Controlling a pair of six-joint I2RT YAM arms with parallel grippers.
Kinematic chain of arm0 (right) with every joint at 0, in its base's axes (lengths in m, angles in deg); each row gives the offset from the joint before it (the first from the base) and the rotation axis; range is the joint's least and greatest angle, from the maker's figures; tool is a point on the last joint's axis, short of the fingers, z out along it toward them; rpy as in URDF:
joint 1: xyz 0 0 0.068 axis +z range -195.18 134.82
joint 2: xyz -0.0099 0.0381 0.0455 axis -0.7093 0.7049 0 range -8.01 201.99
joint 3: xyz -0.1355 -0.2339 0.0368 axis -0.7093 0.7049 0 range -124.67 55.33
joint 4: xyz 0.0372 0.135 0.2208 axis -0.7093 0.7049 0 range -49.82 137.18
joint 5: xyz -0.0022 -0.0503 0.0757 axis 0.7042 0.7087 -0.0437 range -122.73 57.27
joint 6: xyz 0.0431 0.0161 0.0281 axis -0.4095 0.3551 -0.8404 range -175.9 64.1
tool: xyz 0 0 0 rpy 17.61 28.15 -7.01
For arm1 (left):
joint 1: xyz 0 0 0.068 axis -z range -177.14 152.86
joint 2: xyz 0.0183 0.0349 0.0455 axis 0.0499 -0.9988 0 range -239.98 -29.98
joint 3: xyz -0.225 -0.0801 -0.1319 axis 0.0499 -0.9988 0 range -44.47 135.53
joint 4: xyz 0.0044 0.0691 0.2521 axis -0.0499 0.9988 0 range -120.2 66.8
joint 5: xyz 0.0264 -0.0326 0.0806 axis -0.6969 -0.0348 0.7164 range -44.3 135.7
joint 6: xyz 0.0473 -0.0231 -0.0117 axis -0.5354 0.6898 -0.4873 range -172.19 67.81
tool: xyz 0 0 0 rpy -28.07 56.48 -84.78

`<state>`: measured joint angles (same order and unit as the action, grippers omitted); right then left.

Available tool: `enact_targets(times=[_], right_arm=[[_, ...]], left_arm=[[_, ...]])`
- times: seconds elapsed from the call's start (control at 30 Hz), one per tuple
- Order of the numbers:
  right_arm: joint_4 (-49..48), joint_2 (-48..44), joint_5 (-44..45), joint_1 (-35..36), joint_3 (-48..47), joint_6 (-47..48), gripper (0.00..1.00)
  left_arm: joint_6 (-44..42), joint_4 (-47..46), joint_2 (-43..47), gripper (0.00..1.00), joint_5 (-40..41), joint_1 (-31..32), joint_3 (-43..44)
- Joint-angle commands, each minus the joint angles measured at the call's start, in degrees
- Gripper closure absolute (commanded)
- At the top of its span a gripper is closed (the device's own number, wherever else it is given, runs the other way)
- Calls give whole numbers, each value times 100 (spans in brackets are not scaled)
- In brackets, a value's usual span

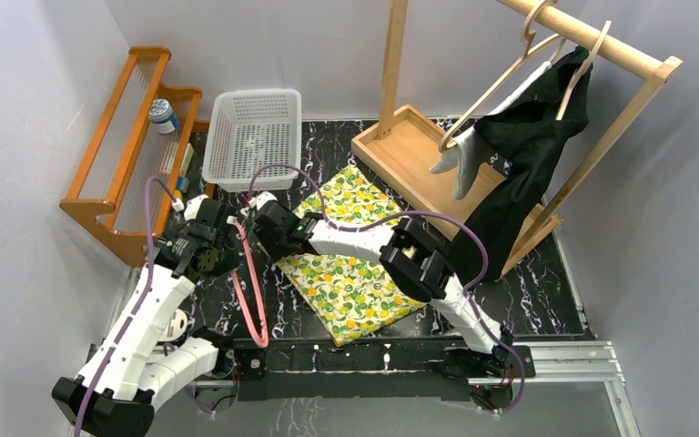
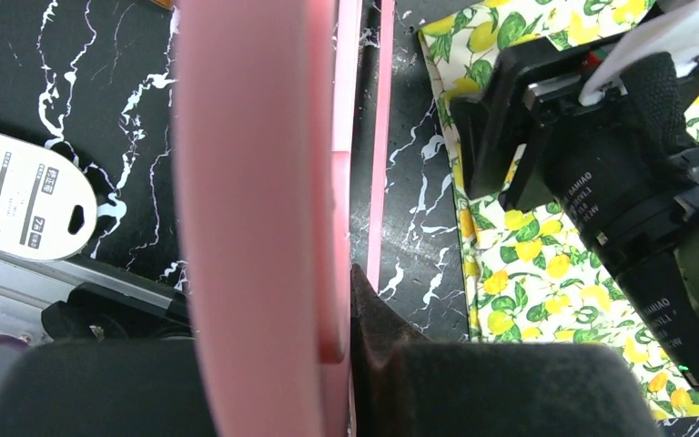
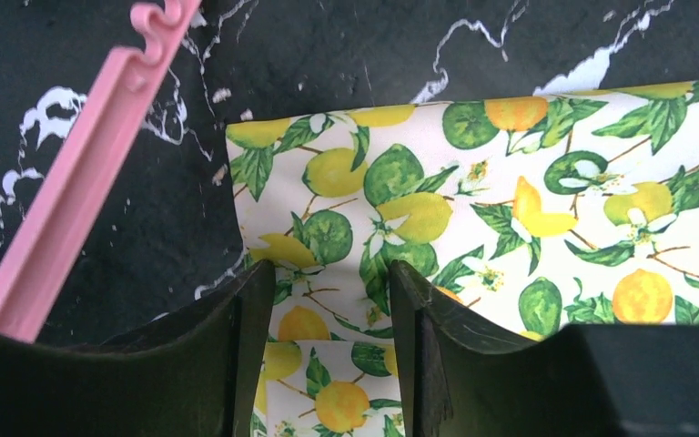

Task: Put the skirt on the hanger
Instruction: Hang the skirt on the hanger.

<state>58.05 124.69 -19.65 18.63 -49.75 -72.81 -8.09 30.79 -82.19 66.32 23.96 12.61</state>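
Black marble-patterned tabletop, grey walls on three sides; orange wooden rack at left, white plastic mesh basket behind centre, wooden garment rail at right rear already carrying dark clothes on wooden hangers. Lemon-print fabric skirt lies folded flat mid-table, one corner pointing toward the arms' left side. Left gripper is clamped tight on the pink plastic hanger, whose long bar runs from the grip toward the near table edge, just beside the skirt's left border. That hold likely serves to steady the hanger where cloth can be brought to it. Right gripper hangs low over the skirt's near-left corner, jaws apart and straddling a strip of printed fabric. The right wrist view shows cloth between the fingers and a notched end of the hanger off to the side, apart from the skirt. Whether the fingertips actually touch the cloth is hard to tell from that angle; a small fold under them suggests they may. Judgement: the step in hand is taking hold of the skirt's corner or waistband edge; nothing is on the hanger yet, so the task is in its early part. Thin, limp fabric could slip or bunch as it is pinched.
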Motion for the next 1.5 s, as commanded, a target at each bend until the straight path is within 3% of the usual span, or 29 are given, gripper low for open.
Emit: enact_targets(times=[0.0, 0.2, 0.57, 0.73, 0.9, 1.47], right_arm=[[383, 531, 411, -65, -563, 65, 42], [782, 878, 964, -233, -1049, -253, 41], [674, 815, 694, -244, -801, -109, 37], [1285, 673, 544, -245, -1623, 155, 36], [1253, 548, 255, -243, -1760, 194, 36], [1509, 1455, 287, -132, -2316, 790, 38]], left_arm=[[-33, 537, 16, 100, 130, -9, 197], [52, 882, 139, 100, 474, -3, 450], [-77, 343, 712, 100, -20, -13, 111], [5, 483, 721, 100, 45, -6, 106], [280, 693, 802, 100, 355, -8, 131], [337, 820, 776, 100, 425, -8, 220]])
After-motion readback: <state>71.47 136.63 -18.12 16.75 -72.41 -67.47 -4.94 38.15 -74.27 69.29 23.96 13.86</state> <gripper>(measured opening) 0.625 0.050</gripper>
